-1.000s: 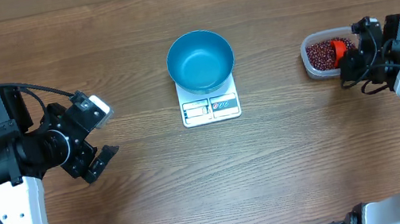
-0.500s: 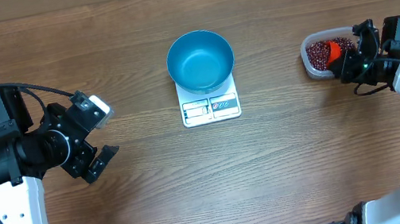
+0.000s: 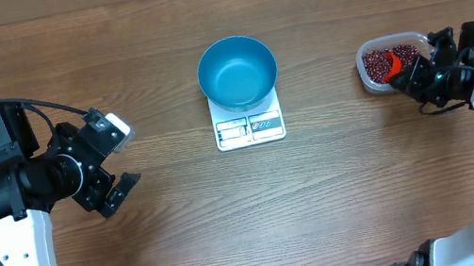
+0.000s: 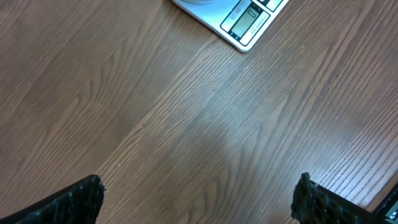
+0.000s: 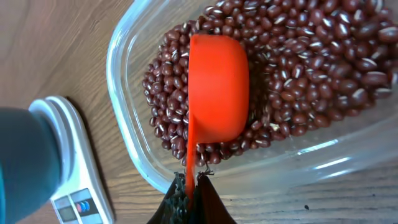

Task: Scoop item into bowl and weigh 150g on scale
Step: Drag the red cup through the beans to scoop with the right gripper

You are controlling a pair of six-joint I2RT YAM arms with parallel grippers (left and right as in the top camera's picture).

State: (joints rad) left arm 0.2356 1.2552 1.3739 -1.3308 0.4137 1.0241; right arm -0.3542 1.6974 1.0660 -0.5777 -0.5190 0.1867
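A: R fingers (image 5: 189,200)?
B: Pinching scoop (image 5: 217,87) handle, cup tipped into beans (image 5: 298,62), tub (image 5: 122,124) by surface's right edge, to load.
A: L fingers (image 4: 79,200)?
B: Spread, idle. Bowl (image 3: 237,71) waits empty on scale (image 3: 250,129), centre.

The right gripper (image 3: 412,76) is drawing back toward the near side of the table, its wrist swinging away from the far edge of the clear tub (image 3: 366,81). The red scoop (image 3: 390,71) clamped by its handle between the fingers is sliding left and nearer across the beans (image 3: 379,61), from the middle of the tub toward the near rim. It is also tipping over, now showing its rounded back from the wrist view. Beans at the far right of the tub, covered a second ago, are coming into sight.
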